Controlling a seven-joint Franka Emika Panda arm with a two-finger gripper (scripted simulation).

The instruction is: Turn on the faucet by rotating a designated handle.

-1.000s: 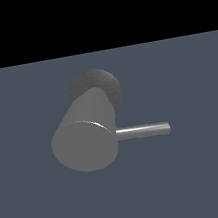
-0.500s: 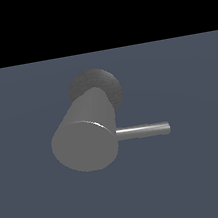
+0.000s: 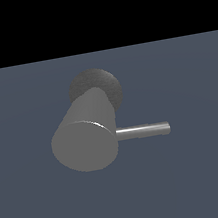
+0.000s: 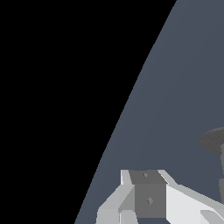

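Nothing is looking different from the pictures taken a moment before: in the exterior view the faucet is sitting in the same spot on the flat blue-grey floor, and the handle is pointing the same way. The faucet is a fat grey tube with its flat round end facing the camera, and it is leaning back to a darker, bumpy round base behind it. The handle is a thin shiny rod that is sticking straight out of the side of the fat tube, toward the exterior view's right, lying level and touching nothing else. The arm is not showing in the exterior view at all. In the wrist view only a blocky white and grey piece of the gripper is peeking in at the edge (its fingertips are cut off), so I cannot tell how wide the fingers are standing or if they are holding anything. The dark bumpy base is showing at the edge there too, well apart from the gripper. No words, labels or brand marks are showing anywhere.
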